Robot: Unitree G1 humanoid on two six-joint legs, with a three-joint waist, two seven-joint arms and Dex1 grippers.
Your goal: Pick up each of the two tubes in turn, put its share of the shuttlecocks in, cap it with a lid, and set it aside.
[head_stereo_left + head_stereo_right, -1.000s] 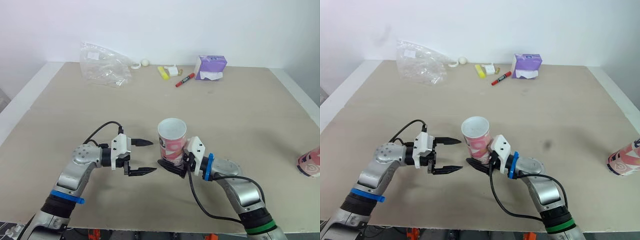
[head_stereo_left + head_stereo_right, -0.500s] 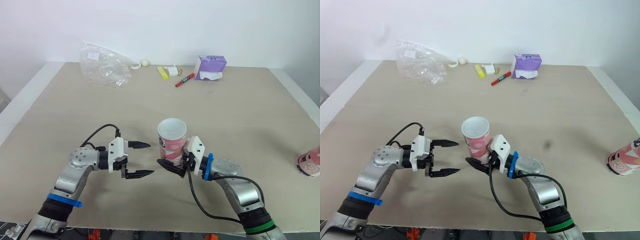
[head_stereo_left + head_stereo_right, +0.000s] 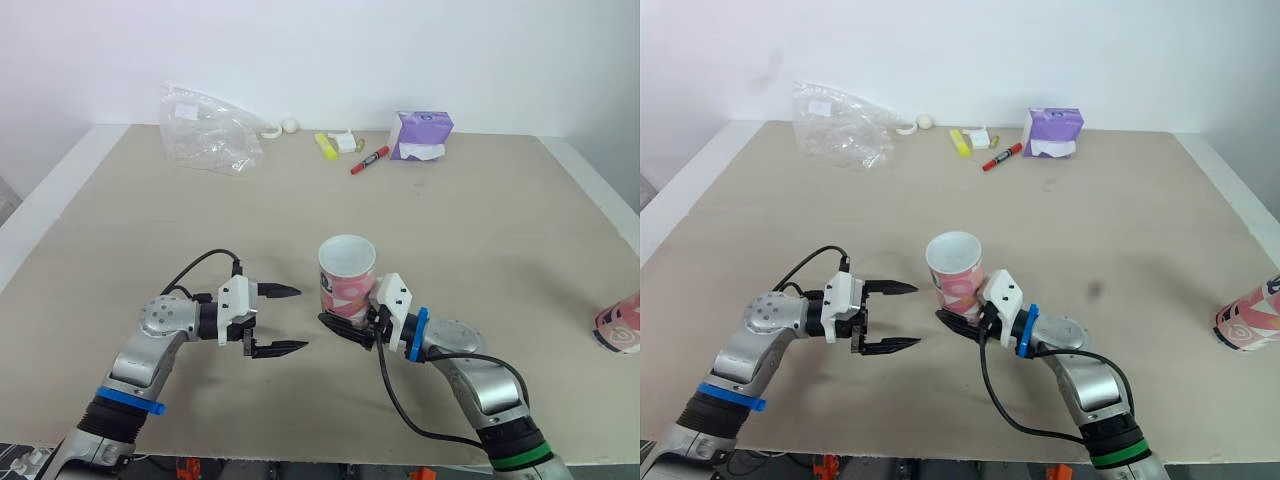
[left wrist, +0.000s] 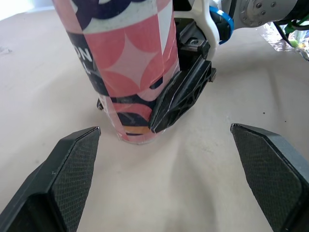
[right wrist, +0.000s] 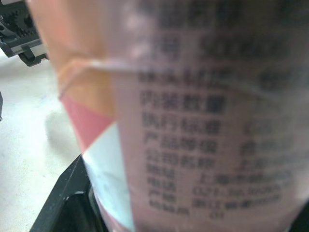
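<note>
Gripping low on the tall pink-and-white printed cardboard tube (image 3: 346, 280), your right gripper (image 3: 343, 328) has its two black fingers (image 4: 181, 99) closed around the tube's lower part. The tube stands upright with its open mouth facing up, near the front middle of the pale beige table (image 3: 480, 220). From the left wrist view its foot looks to be at the tabletop, but you cannot tell whether it rests there or hangs just above.

Your left gripper (image 3: 300, 318) is spread wide and holds nothing. It sits beside the tube on the robot's left, pointing at it and clear of it.

Treat this tube as light, hollow and thin-walled. It is probably stiff along its length but likely to go oval or dent if you squeeze hard. The printed wrap looks smooth, so a loose pinch may let it slide or twist. Held this low, the long body above can tip easily. Take any second hold around the middle of the body, below the rim, so the mouth stays round and free for loading.

A second pink tube (image 3: 618, 328) lies at the table's right edge, well apart. A crumpled clear plastic bag (image 3: 208, 130) and a purple tissue box (image 3: 421, 134) sit along the far side.
</note>
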